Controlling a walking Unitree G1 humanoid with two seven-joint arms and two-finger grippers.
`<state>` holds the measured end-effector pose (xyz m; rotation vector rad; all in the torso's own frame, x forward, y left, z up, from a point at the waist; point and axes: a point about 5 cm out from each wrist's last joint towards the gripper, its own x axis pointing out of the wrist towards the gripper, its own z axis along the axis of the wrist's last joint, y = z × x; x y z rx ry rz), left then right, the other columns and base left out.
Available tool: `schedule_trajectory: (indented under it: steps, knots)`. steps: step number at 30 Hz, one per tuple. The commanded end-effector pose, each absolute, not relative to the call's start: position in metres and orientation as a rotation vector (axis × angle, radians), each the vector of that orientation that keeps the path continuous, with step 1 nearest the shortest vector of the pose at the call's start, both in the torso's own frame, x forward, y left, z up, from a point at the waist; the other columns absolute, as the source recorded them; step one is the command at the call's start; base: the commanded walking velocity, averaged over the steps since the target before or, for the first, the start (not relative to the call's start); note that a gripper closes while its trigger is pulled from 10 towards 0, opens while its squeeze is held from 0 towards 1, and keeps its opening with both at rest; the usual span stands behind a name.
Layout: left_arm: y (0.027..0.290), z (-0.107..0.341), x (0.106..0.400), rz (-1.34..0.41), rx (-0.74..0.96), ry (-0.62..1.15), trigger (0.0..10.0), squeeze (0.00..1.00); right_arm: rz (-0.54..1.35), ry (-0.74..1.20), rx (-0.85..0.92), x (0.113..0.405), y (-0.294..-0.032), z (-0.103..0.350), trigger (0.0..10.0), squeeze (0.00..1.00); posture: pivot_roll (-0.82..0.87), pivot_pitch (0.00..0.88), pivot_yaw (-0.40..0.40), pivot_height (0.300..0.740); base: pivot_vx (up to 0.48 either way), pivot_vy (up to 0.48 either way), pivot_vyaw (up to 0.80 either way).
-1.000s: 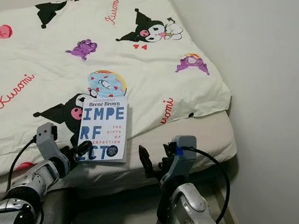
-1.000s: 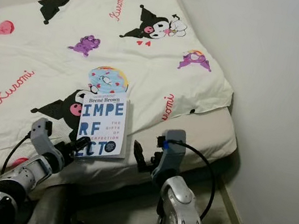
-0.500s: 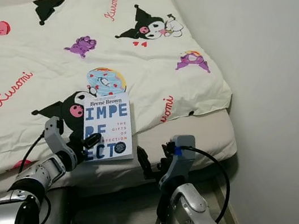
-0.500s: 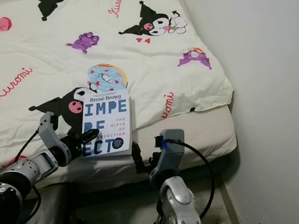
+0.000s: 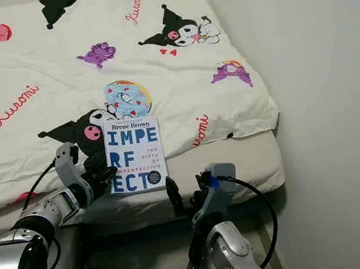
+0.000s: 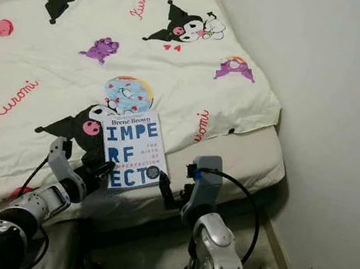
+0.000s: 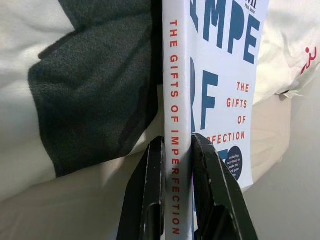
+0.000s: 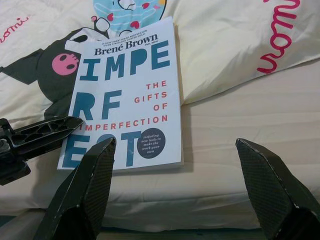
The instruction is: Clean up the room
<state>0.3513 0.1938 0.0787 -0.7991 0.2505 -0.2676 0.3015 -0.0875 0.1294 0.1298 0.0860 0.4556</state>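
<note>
A white paperback book (image 5: 135, 155) with blue letters lies low and centre in the head views, on a cartoon-print duvet (image 5: 58, 79) near the mattress (image 5: 244, 162) edge. The left gripper (image 5: 105, 174) pinches its spine corner, fingers (image 7: 150, 190) closed on it. Just right, the right gripper (image 5: 172, 192) hovers, fingers (image 8: 90, 190) spread wide, holding nothing.

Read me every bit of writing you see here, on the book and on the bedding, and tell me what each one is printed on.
"Brené Brown": top of the book cover.
"IMPE / RF / ECT", partly hidden by the left tool: cover, large blue letters.
"THE GIFTS OF IMPERFECTION": cover, red, and again on the spine.
Line above the author's name and the dark round badge: too small to read.
"Kuromi": red script repeated on the duvet.
</note>
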Motion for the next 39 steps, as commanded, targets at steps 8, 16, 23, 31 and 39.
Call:
schedule_trajectory:
  steps: [8, 16, 23, 31, 39]
  knots:
    - [0.187, 0.074, 0.344, -0.359, -0.859, 0.225, 0.0, 0.0, 0.461, 0.105, 0.127, 0.303, -0.085, 0.124, 10.0, 0.0, -0.07, 0.393, -0.012, 0.568, 0.0, 0.0, 0.0]
    - [0.171, 0.104, 0.325, -0.642, -0.931, 0.063, 0.0, 0.0, 0.448, 0.069, 0.14, 0.311, -0.082, 0.129, 10.0, 0.0, -0.03, 0.346, 0.001, 0.568, 0.0, 0.0, 0.0]
    - [0.157, 0.126, 0.287, -0.794, -0.863, 0.009, 0.0, 0.0, 0.45, 0.057, 0.147, 0.317, -0.079, 0.13, 10.0, 0.0, -0.01, 0.315, -0.002, 0.568, 0.0, 0.0, 0.0]
    - [0.171, 0.134, 0.288, -0.676, -0.84, -0.055, 0.0, 0.0, 0.445, 0.033, 0.154, 0.321, -0.079, 0.133, 10.0, 0.0, -0.01, 0.297, -0.003, 0.568, 0.0, 0.0, 0.0]
    - [0.198, 0.147, 0.289, -0.39, -0.66, -0.155, 0.0, 0.0, 0.396, 0.001, 0.161, 0.326, -0.091, 0.134, 10.0, 0.0, 0.0, 0.272, 0.001, 0.568, 0.0, 0.0, 0.0]
